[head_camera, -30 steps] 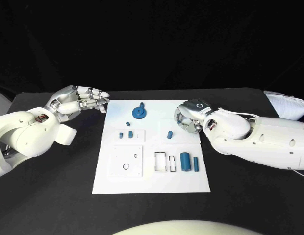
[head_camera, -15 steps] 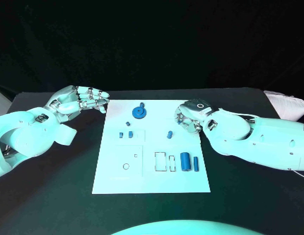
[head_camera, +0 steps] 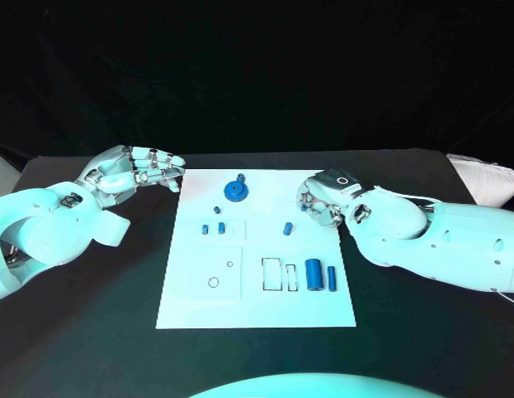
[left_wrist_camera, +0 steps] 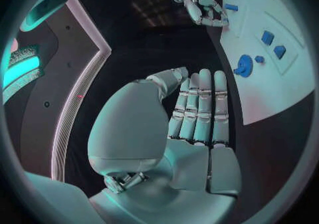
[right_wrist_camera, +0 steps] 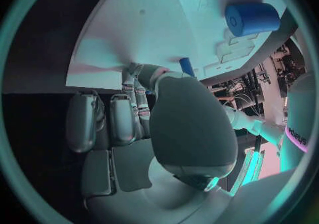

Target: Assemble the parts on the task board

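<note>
1. This is a robotics lab or test cell: a black table (head_camera: 78,332) stands against a blacked-out backdrop.
2. A white task board (head_camera: 257,311) with cut-out slots lies centred on it, like a bench fixture.
3. Cables and equipment racks show in the right wrist view.

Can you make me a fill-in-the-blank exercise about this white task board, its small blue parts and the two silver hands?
1. The white task board lies on a ____ table.
2. The round blue gear-like part sits near the board's ____ edge, seen from the robot.
3. The silver left hand holds ____.
4. The silver right hand is at the board's ____ edge.

Missing words: black; far; nothing; right
</note>
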`<state>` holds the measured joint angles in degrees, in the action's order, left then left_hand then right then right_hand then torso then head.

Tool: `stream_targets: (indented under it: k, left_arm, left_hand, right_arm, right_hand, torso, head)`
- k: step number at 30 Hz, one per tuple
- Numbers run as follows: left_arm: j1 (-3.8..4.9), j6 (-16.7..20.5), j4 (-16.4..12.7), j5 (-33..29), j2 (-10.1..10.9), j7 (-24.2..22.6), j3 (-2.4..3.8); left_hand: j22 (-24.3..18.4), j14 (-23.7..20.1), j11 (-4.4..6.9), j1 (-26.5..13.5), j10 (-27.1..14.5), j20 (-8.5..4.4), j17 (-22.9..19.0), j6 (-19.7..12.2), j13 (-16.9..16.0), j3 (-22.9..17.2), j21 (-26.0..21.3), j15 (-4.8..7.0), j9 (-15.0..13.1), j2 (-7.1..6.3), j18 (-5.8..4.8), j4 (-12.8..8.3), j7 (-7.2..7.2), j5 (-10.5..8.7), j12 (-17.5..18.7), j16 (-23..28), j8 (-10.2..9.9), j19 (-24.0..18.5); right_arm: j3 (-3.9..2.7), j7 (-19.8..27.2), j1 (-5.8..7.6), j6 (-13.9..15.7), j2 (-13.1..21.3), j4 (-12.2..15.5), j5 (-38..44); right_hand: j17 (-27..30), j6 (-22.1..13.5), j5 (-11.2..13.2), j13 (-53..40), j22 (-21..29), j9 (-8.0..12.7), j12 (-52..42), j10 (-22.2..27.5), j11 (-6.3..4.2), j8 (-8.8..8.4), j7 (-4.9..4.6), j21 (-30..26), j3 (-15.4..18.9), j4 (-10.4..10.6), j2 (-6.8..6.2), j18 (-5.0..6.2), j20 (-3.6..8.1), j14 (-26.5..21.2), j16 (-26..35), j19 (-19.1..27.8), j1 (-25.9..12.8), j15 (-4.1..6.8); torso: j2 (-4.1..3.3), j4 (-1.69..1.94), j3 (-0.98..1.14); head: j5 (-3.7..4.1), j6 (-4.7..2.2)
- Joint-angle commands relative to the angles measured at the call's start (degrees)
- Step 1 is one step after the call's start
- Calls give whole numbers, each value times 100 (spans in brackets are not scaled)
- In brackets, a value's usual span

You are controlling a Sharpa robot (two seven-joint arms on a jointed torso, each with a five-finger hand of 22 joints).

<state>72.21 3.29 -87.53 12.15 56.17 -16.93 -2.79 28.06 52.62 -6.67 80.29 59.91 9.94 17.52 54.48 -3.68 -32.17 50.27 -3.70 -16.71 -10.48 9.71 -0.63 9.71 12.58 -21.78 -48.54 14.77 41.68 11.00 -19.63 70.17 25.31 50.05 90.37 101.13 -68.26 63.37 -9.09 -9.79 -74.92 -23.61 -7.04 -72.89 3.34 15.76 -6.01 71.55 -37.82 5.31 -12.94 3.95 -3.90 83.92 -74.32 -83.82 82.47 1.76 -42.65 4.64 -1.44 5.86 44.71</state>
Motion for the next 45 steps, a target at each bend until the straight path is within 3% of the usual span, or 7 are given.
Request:
stream_targets:
  k: [1,12,27,37,41,43,45]
  left_arm:
    - [-2,-65,0,12,-9,-16,4]
    - [-2,-73,36,12,-17,9,4]
    - [-2,-78,61,12,-41,35,4]
    - [-3,-86,58,12,-85,47,4]
    - [-3,-82,56,12,-102,49,4]
    - [-3,-80,55,12,-115,48,4]
    - [-3,-79,52,12,-126,48,4]
  left_hand:
    - [-7,38,-18,7,2,2,2,-2,-5,34,-22,-4,-6,67,71,-7,37,-5,37,23,-31,30]
    - [-10,36,-20,13,0,1,2,-5,-5,37,-28,-4,-6,62,71,-13,39,-4,52,29,-35,32]
    - [-16,33,-30,14,-14,2,2,-9,-4,44,-40,-10,-5,53,69,-17,49,-4,88,43,-43,34]
    - [-18,32,-33,15,-17,2,2,-10,-4,45,-43,-11,-5,52,68,-18,51,-3,97,47,-45,34]
    - [-18,32,-33,15,-17,2,2,-10,-4,45,-43,-11,-5,52,68,-18,51,-3,97,47,-45,34]
    - [-18,32,-33,15,-17,2,2,-10,-4,45,-43,-11,-5,52,68,-18,51,-3,97,47,-45,34]
    - [-18,32,-33,15,-17,2,2,-10,-4,45,-43,-11,-5,52,68,-18,51,-3,97,47,-45,34]
  right_arm:
    - [-3,-50,-1,31,58,47,-306]
    - [-54,-20,125,70,263,256,-658]
    - [-83,2,308,140,452,747,-830]
    - [-78,43,288,98,81,1152,-674]
    - [-66,44,245,68,-181,1163,-549]
    - [-54,44,213,42,-315,1145,-498]
    - [-43,47,168,14,-441,1120,-455]
  right_hand:
    - [12,32,9,10,-661,-12,0,-102,-101,37,-21,36,-22,-19,31,-46,21,147,22,-102,-8,37]
    - [12,32,10,10,-659,-12,1,-103,-100,38,-22,31,-23,-21,30,-45,22,147,22,-101,-10,37]
    - [15,31,10,8,-656,-16,9,-102,-99,39,-25,21,-30,-37,26,-43,24,146,25,-98,-20,38]
    - [23,24,-4,7,-650,-18,19,-99,-97,38,-28,5,-42,-56,25,-40,25,144,31,-94,-25,37]
    - [23,24,-4,7,-650,-18,19,-99,-97,38,-28,5,-42,-56,25,-40,25,144,31,-94,-25,37]
    - [20,20,-13,7,-651,-20,24,-97,-95,37,-30,3,-49,-66,26,-40,25,145,29,-93,-28,37]
    - [20,20,-13,7,-651,-20,24,-97,-95,37,-30,3,-49,-66,26,-40,25,145,29,-93,-28,37]
  torso:
    - [1,0,-2]
    - [4,-1,-4]
    - [5,-2,-3]
    - [3,2,-10]
    - [9,1,-15]
    - [13,5,-19]
    - [13,15,-25]
  head:
    - [-1,0]
    - [5,-8]
    - [-6,-47]
    - [-192,-52]
    - [-310,-16]
    - [-434,14]
    - [-491,28]
